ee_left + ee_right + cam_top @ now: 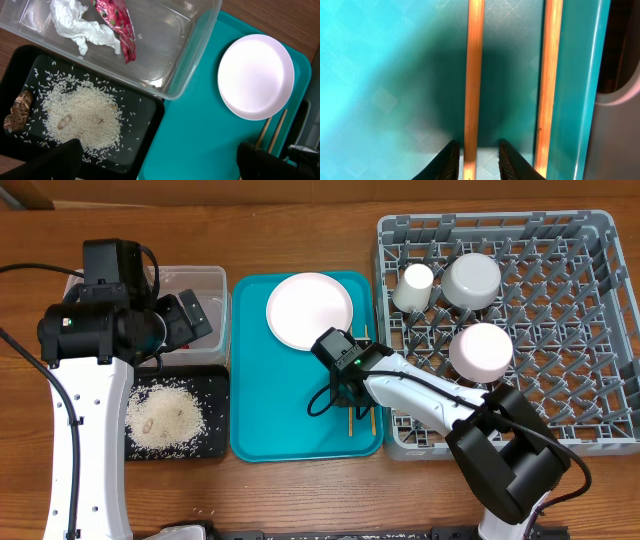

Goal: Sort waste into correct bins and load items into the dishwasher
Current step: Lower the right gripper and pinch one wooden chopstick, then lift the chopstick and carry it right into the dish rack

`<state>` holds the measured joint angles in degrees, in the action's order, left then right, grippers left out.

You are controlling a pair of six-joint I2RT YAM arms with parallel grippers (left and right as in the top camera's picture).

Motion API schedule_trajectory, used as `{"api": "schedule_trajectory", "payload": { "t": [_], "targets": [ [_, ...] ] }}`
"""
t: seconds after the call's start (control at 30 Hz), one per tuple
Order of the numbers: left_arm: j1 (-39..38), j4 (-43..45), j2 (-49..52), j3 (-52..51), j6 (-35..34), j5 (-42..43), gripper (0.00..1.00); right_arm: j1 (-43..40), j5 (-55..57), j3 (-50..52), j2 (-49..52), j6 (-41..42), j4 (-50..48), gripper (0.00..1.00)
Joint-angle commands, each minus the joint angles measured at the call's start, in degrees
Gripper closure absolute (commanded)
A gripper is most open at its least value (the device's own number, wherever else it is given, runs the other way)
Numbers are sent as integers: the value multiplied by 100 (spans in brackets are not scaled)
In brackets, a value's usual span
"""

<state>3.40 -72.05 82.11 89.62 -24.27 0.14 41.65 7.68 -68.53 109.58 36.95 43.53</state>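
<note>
Just right of the right claw stands the grey dish rack; beneath that claw lies the teal tray. Below the left claw, spread wide, sit the clear tub and black tray. Beyond the right claw rests the white plate. One bowl, another bowl and a cup stand in the rack. The right jaws stand slightly parted astride one chopstick, the second chopstick just right. Tissue and red wrapper lie in the tub, rice in the black tray.
</note>
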Motion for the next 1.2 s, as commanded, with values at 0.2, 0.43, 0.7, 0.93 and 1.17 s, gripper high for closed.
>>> {"api": "schedule_trajectory", "payload": {
  "t": [0.2,0.43,0.7,0.93,1.17],
  "targets": [
    [22,9,-9,50,-17,-76,0,-24,-28,26,55,127,-22,72],
    [22,9,-9,50,-17,-74,0,-24,-26,22,55,212,-87,73],
    [22,7,-9,50,-17,-76,0,-24,-26,22,55,238,-107,86],
    [22,9,-9,50,-17,-76,0,-24,-22,-9,50,254,-118,96],
    [22,9,-9,50,-17,-76,0,-37,306,-595,-26,229,354,96]
  ]
}}
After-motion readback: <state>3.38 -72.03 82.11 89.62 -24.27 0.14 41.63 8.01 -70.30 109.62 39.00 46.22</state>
